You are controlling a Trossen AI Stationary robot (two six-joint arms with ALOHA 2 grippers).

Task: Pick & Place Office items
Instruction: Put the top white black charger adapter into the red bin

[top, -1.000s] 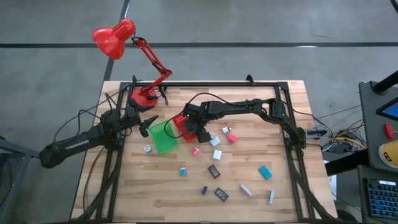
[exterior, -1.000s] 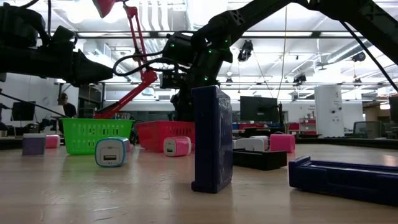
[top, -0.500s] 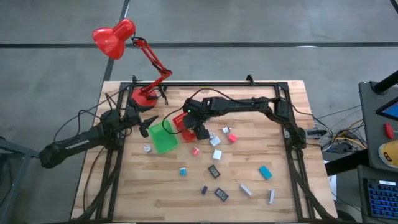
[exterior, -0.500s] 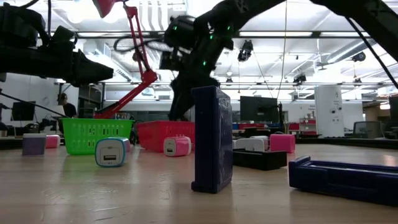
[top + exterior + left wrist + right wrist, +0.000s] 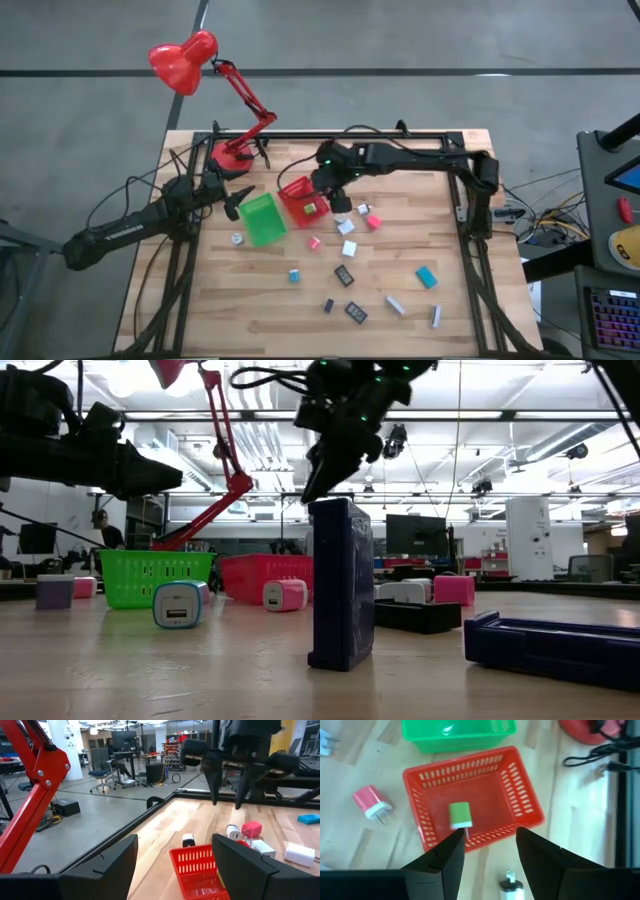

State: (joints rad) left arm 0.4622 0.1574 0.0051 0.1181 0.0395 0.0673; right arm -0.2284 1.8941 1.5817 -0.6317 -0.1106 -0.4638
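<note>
Right gripper [image 5: 487,855] part-open, empty, above red bin [image 5: 527,795].

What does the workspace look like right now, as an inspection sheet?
Surface: wooden table, black frame.
Job's things: green block inside the red bin; green bin beside it; small items scattered, including a teal block and pink plug.
Clutter: red desk lamp.
Grippers: right gripper above the red bin, jaws open, empty; left gripper waits left of the bins, open.
Cables: black leads near the lamp base.
Surroundings: workshop, chairs, monitors.
</note>
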